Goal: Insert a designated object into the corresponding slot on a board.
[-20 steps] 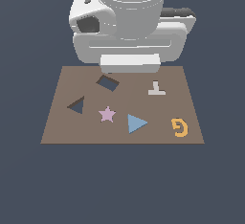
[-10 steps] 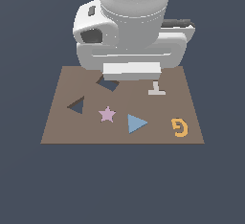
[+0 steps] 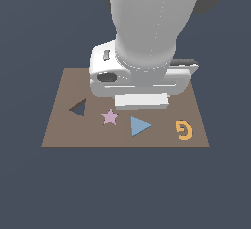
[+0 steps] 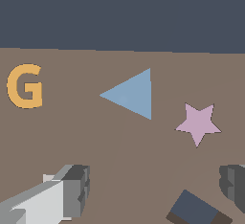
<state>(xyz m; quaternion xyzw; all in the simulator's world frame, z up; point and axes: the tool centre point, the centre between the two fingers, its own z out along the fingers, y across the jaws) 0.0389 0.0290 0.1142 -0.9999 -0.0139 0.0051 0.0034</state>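
Task barely started: blue triangle [image 3: 140, 126] lies loose on the board [image 3: 59, 130], not picked, not in its slot. In the exterior view it sits between the pink star [image 3: 110, 117] on that view's left and the orange G [image 3: 184, 130] on its right, apart from both. Triangular slot [image 3: 78, 108] is empty, beyond the star toward the exterior view's left edge of the board. Gripper [image 4: 153, 187] hangs over the board near the triangle but not on it; wrist view shows the jaws spread wide with nothing between them, one finger [image 4: 72, 192] each side of the frame, dark four-sided cut-out [image 4: 196, 211] between them. Left to do, by my read: centre over triangle, descend, grip, carry to slot, align corners, insert.
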